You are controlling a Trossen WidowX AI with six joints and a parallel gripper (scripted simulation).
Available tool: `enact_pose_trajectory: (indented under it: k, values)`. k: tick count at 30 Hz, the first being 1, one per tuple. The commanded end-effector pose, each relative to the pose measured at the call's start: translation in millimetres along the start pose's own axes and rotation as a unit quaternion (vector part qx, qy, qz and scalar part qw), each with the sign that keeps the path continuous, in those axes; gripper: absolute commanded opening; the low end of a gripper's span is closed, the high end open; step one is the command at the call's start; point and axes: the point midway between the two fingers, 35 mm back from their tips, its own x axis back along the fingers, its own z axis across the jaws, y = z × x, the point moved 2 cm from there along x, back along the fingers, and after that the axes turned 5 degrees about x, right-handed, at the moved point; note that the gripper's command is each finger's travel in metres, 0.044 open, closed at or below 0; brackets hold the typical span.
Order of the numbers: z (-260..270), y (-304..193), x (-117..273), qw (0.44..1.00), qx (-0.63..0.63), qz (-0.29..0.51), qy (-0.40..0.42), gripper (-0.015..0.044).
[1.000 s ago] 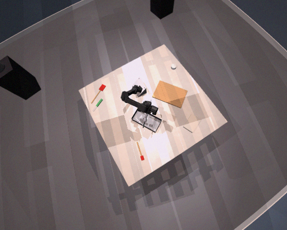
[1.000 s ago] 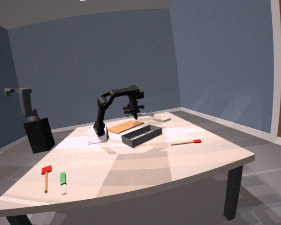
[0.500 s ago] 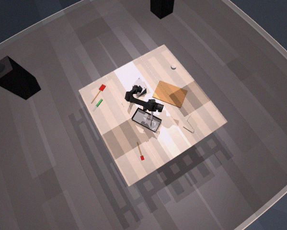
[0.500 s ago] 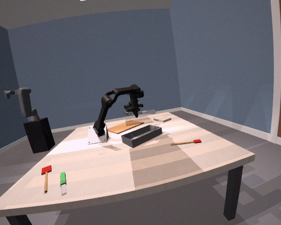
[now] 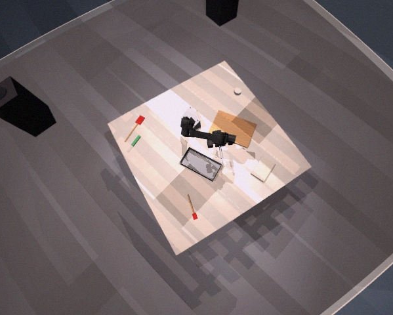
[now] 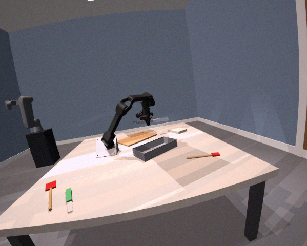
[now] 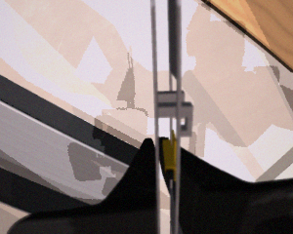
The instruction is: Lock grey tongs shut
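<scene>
The grey tongs [image 5: 220, 152] [image 6: 160, 120] [image 7: 175, 109] hang in the air, roughly level, their two long arms close together and nearly parallel. My gripper [image 6: 148, 123] [image 7: 154, 144] points down and is shut on them; a small yellow part shows by the fingertips. Whether the hinge lock is engaged cannot be seen. The dark roasting tin [image 5: 196, 161] [image 6: 140, 155] [image 7: 54, 107] stands on the table, lower than the tongs and to their left in the top view. The wooden board [image 5: 235, 125] [image 6: 137, 138] [image 7: 278, 29] lies flat, partly under the arm in the top view.
A pale flat block [image 5: 264, 168] [image 6: 178, 130] lies beyond the tongs. A red-headed spatula [image 5: 194, 216] [image 6: 215, 154] lies past the tin. Another red-headed spatula [image 5: 140, 119] [image 6: 50, 185] and a green-handled tool [image 5: 135, 140] [image 6: 68, 195] lie together. A small round object [image 5: 237, 90] stands beyond the board.
</scene>
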Motion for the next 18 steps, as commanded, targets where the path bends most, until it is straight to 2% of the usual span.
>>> enact_pose_trajectory:
  k: [1, 12, 18]
  values:
    - [-27, 12, 0, 0.999, 0.037, 0.0, -0.002, -0.015]
    - [-53, 27, 0, 0.997, 0.078, -0.002, -0.002, -0.015]
    - [-88, 60, 6, 0.989, 0.151, -0.002, -0.007, -0.015]
